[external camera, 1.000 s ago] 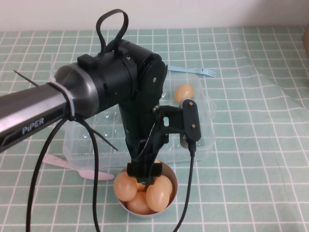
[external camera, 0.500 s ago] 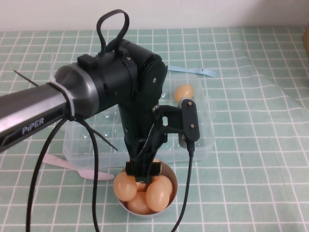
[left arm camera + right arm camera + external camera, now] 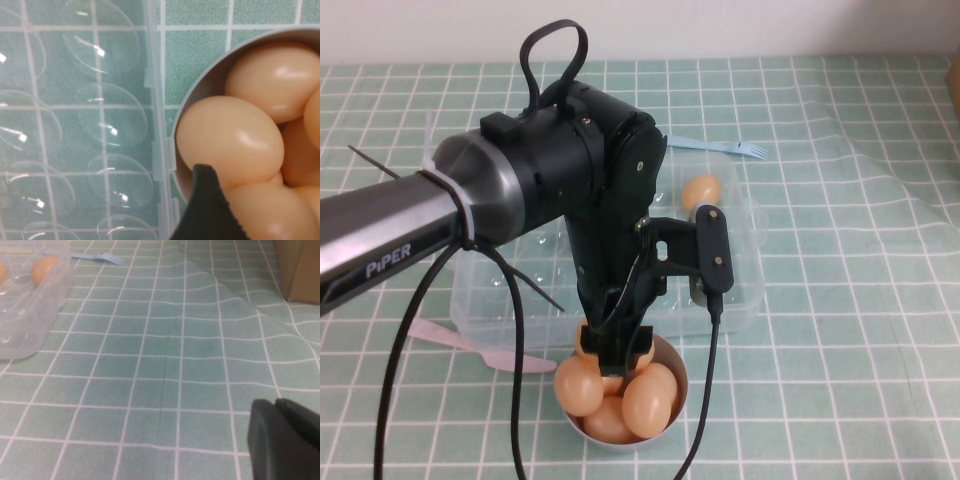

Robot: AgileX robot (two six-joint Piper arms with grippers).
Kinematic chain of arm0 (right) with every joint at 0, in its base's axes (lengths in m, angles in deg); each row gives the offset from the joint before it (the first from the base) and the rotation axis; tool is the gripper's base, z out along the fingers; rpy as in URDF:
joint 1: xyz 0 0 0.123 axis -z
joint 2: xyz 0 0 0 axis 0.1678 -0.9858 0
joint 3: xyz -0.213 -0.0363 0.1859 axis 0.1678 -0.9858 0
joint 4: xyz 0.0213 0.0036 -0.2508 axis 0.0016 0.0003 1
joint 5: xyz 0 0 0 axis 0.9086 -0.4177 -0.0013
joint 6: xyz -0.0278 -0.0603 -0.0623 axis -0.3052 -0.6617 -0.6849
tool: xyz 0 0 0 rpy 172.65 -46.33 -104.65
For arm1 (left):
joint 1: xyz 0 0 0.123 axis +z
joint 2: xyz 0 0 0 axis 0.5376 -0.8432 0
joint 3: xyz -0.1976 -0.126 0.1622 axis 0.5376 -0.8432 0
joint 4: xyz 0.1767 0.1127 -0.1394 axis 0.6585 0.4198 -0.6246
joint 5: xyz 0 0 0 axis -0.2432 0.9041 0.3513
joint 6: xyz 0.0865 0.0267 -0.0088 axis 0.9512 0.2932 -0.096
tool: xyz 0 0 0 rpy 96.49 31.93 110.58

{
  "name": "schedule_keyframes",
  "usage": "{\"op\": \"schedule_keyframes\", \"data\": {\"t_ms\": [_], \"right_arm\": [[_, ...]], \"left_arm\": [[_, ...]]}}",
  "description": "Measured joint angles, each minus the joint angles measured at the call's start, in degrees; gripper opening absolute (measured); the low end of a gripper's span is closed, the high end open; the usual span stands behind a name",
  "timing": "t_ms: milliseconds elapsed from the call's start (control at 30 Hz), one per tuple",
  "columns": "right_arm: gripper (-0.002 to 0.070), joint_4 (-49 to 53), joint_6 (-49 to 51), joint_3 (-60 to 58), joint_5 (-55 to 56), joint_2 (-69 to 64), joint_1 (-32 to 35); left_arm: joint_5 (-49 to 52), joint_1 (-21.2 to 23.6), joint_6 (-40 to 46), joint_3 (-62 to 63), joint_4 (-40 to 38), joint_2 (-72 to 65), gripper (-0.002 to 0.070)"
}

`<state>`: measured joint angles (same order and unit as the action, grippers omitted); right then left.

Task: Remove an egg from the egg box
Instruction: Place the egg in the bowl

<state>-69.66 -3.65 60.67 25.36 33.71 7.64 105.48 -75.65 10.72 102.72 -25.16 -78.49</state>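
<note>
The clear egg box lies mid-table with two orange-tan eggs in far cells; its near cells hold nothing. Close in front stands a small grey bowl with several eggs. My left gripper points down just over those eggs, open; one dark finger shows above the bowl's eggs, gripping none. The right gripper hovers low over the cloth, right of the egg box, fingers together.
A blue fork lies behind the box and a pink spoon at its front left. A cardboard box stands at the far right. The green checked cloth has a raised fold.
The left gripper has stayed over the bowl and its fingers have drawn a little narrower. An egg now shows behind them.
</note>
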Motion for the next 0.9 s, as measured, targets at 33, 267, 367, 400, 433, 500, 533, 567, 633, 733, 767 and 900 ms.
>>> {"op": "schedule_keyframes", "data": {"t_ms": [33,267,367,400,433,500,533,567,633,733,767,900], "right_arm": [[-0.0017,0.0,0.0,0.0,0.0,0.0,0.0],[-0.0017,0.0,0.0,0.0,0.0,0.0,0.0],[-0.0017,0.0,0.0,0.0,0.0,0.0,0.0],[-0.0017,0.0,0.0,0.0,0.0,0.0,0.0],[-0.0017,0.0,0.0,0.0,0.0,0.0,0.0],[-0.0017,0.0,0.0,0.0,0.0,0.0,0.0],[-0.0017,0.0,0.0,0.0,0.0,0.0,0.0],[-0.0017,0.0,0.0,0.0,0.0,0.0,0.0],[-0.0017,0.0,0.0,0.0,0.0,0.0,0.0],[-0.0017,0.0,0.0,0.0,0.0,0.0,0.0],[-0.0017,0.0,0.0,0.0,0.0,0.0,0.0],[-0.0017,0.0,0.0,0.0,0.0,0.0,0.0]], "left_arm": [[0.0,0.0,0.0,0.0,0.0,0.0,0.0401],[0.0,0.0,0.0,0.0,0.0,0.0,0.0375],[0.0,0.0,0.0,0.0,0.0,0.0,0.0374],[0.0,0.0,0.0,0.0,0.0,0.0,0.0374],[0.0,0.0,0.0,0.0,0.0,0.0,0.0373],[0.0,0.0,0.0,0.0,0.0,0.0,0.0373],[0.0,0.0,0.0,0.0,0.0,0.0,0.0373],[0.0,0.0,0.0,0.0,0.0,0.0,0.0372],[0.0,0.0,0.0,0.0,0.0,0.0,0.0372],[0.0,0.0,0.0,0.0,0.0,0.11,0.0372],[-0.28,0.0,0.0,0.0,0.0,0.37,0.0372],[-1.77,0.0,0.0,0.0,0.08,2.18,0.0372]]}}
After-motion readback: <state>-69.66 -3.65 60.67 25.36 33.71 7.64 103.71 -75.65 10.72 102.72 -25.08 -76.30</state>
